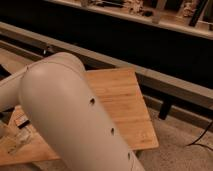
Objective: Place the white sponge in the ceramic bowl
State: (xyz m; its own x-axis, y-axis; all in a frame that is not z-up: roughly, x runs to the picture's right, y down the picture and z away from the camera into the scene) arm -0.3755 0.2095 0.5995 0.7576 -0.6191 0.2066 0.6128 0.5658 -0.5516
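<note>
My arm's big pale-grey elbow casing (75,115) fills the left and middle of the camera view and hides much of the wooden table (120,95). The forearm (9,92) runs off the left edge. My gripper shows, blurred, at the lower left edge. The ceramic bowl is hidden. It is the pale shape (9,142) above the table there; I cannot tell whether it holds the white sponge.
A flat black-and-white bar (21,121) lies on the table's left part beside the arm. A long grey rail (165,80) runs behind the table before a dark wall. A black cable (202,137) lies on the speckled floor at right.
</note>
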